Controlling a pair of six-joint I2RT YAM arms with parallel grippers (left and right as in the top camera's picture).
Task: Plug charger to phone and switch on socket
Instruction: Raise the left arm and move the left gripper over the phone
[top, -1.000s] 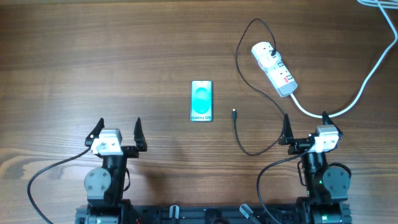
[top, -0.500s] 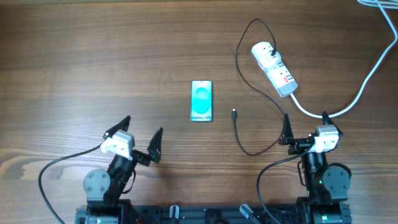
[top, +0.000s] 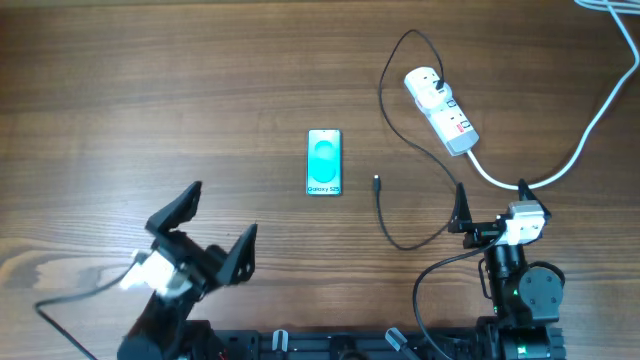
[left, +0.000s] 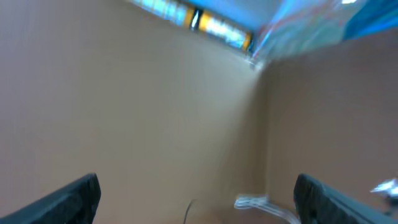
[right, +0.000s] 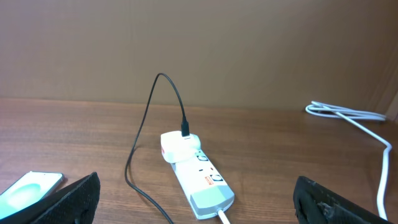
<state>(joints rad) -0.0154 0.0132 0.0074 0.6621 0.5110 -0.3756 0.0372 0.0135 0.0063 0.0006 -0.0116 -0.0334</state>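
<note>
Black left gripper sits tilted diagonally, jaws spread wide; right gripper likewise spread.

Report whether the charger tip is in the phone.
Out. The thin black cable's small connector tip lies on the wooden table, apart, right of the flat turquoise-screened phone.

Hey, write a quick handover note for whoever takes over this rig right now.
Left gripper: open, empty, tilted upward, short of the phone.
Right gripper: open, empty, near its base.
The phone lies flat, screen up. The charger has its tip lying free to the right of it, not touching. Its far end is plugged into the socket.
Done: nothing yet.
To do: plug the tip into the phone, then switch the socket on. The switch state is unreadable.
</note>
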